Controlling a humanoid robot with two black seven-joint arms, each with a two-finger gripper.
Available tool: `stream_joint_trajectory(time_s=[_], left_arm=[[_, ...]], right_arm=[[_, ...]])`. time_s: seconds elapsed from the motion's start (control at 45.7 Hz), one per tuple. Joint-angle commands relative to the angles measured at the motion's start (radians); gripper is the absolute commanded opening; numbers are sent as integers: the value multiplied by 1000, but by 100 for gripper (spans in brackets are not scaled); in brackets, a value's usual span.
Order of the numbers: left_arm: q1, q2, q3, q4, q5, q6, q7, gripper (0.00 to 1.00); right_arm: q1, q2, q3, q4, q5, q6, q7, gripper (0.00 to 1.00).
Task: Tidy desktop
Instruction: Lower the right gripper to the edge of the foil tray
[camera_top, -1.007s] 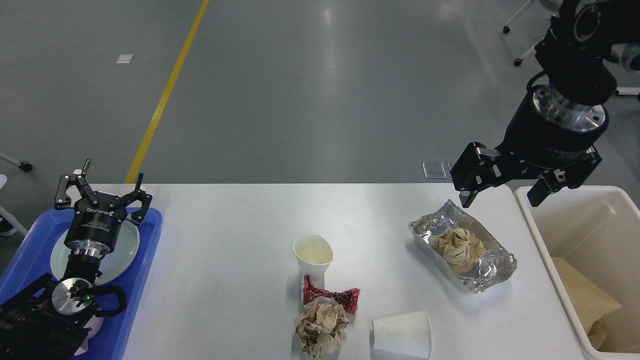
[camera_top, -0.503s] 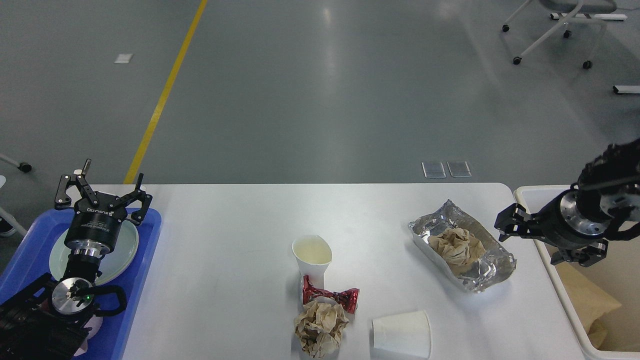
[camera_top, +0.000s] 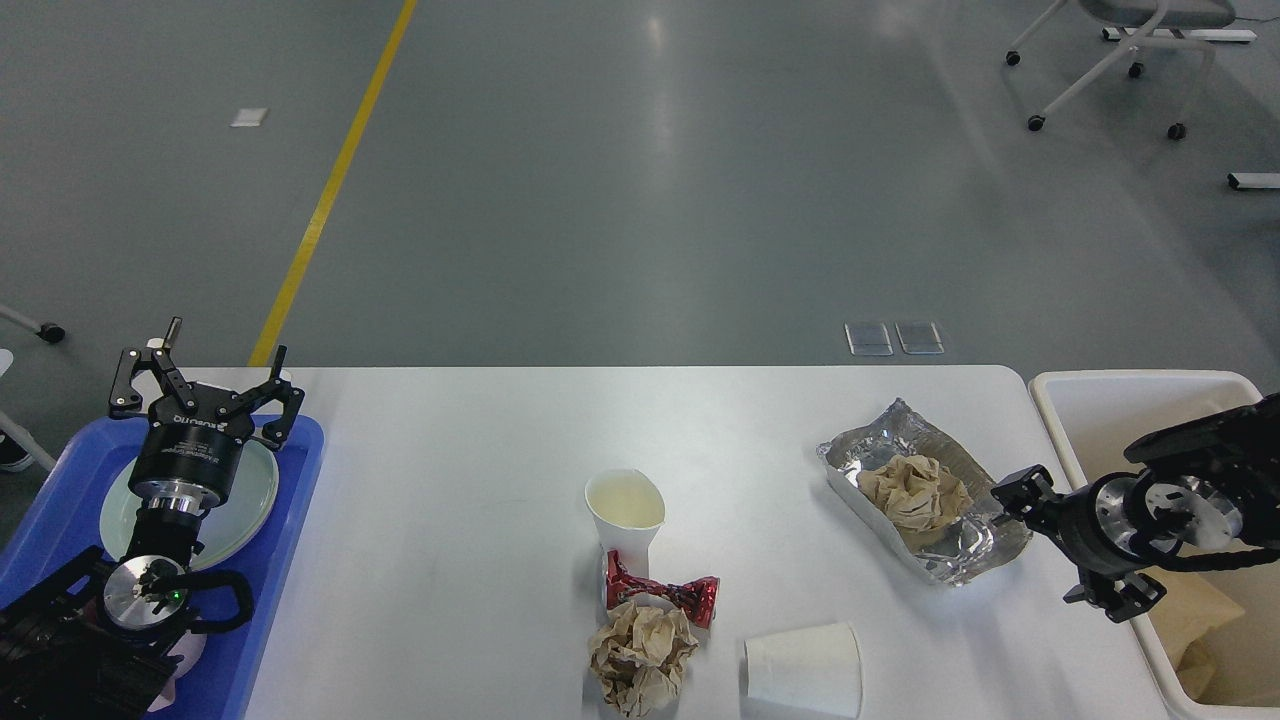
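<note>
Your right gripper (camera_top: 1040, 545) has dropped from high in the upper right of the frame a second ago to about a hand's width above the bench near the right edge, and now sits low beside the crumpled foil tray (camera_top: 925, 495), which has not moved. That reads as a reach for the foil and the brown paper wad (camera_top: 915, 492) in it, with the cream bin (camera_top: 1140, 395) just to the right as the likely drop.

The right gripper's fingers are spread wide and hold nothing; the upper finger shows against the foil's right rim, though you cannot tell for sure from this angle whether it touches.

Your left gripper (camera_top: 205, 385) has not shifted: it hangs over the pale green plate (camera_top: 258, 490) on the blue tray (camera_top: 300, 470) at the left, fingers apart, empty.

The bench (camera_top: 450, 480) fills the lower middle of the frame and still carries an upright paper cup (camera_top: 625, 510), a red wrapper (camera_top: 662, 592), a second paper wad (camera_top: 640, 655) and a tipped cup (camera_top: 803, 668), so most of the tidying is ahead.
</note>
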Motion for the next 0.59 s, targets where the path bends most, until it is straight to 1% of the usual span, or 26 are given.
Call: stream_joint_trajectory(time_s=[0.0,0.241,0.284,0.306,0.328,0.372,0.481,0.503,0.569], left_arm=[[0,0,0,1,0,0,0,98],[0,0,0,0,0,0,0,98],[0,0,0,0,0,0,0,98],[0,0,0,0,0,0,0,98],[0,0,0,0,0,0,0,98],[0,0,0,0,0,0,0,98],[0,0,0,0,0,0,0,98],[0,0,0,0,0,0,0,98],[0,0,0,0,0,0,0,98]], right_arm=[[-41,34,20,-58,19,-6,0,99],[-207,115,118,-233,22,-15,0,99],[-229,120,132,-258,22,-17,0,96],[-236,120,139,-265,22,-17,0,93],[-241,120,147,-268,22,-17,0,89],[-245,120,158,-271,22,-17,0,73],[-241,120,161,-267,22,-15,0,23],[-241,120,161,-267,21,-15,0,16],[-241,118,161,-267,21,-15,0,1]])
